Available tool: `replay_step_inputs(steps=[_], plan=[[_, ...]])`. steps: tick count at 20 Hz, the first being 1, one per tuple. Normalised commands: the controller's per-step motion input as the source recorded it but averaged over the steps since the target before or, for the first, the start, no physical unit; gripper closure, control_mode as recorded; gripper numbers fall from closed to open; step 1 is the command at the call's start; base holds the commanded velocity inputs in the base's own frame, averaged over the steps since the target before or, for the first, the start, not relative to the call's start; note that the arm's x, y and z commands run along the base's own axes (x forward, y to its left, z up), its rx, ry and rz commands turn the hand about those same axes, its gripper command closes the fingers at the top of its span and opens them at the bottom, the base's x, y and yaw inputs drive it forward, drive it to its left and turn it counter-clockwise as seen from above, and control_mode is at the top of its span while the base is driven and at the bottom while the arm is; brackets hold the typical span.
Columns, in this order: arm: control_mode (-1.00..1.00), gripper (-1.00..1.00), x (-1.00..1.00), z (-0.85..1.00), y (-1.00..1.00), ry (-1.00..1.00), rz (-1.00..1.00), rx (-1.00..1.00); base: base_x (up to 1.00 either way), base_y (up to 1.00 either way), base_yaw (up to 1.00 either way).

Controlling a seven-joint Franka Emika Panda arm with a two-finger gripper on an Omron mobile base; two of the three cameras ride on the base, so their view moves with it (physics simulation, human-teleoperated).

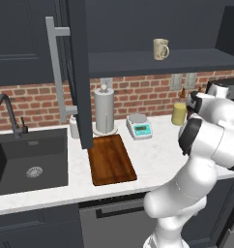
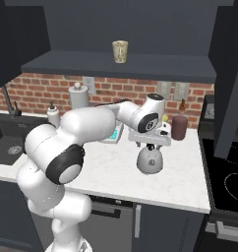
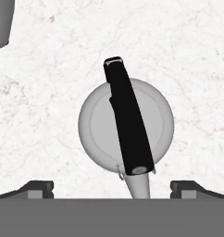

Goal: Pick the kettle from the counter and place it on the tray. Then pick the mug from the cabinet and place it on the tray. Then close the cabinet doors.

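Kettle [image 2: 150, 160] and end effector [image 2: 149, 143] line up on the white tabletop [image 2: 190, 182]: the end effector hangs straight above the kettle, pointing down, with a small gap between them in the right base view. Its two fingers stand wide apart, gripping nothing; in the hand view their dark tips sit at the lower left and lower right, with the kettle's black arched handle [image 3: 127, 122] running between them and the short spout pointing toward the bottom edge. The kettle stands upright on bare stone, near the front part of the tabletop, with a maroon canister [image 2: 179, 126] behind it toward the brick wall.

The tray [image 1: 110, 159] lies flat on the tabletop well to the left, just beside the sink [image 1: 29, 157], with nothing on it. A paper-towel roll [image 1: 104, 111] stands behind its far end, and a small scale [image 1: 139, 125] sits to the right of that roll.

The mug [image 1: 161, 49] stands upright on the shelf of the open cabinet [image 1: 157, 62] above. One cabinet door [image 1: 79, 72] swings out over the tray's far end, its silver bar handle [image 1: 56, 68] facing left.
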Motion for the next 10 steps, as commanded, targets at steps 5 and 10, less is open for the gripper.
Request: replay_step_inputs(steps=[5,10], plan=[[-1.00,-1.00,0.08,-0.06,-0.05,0.00,0.00,0.01,0.00,0.00,0.00],[-1.00,-1.00,0.10,-0.12,-0.01,0.00,0.00,0.00,0.00,0.00,0.00]])
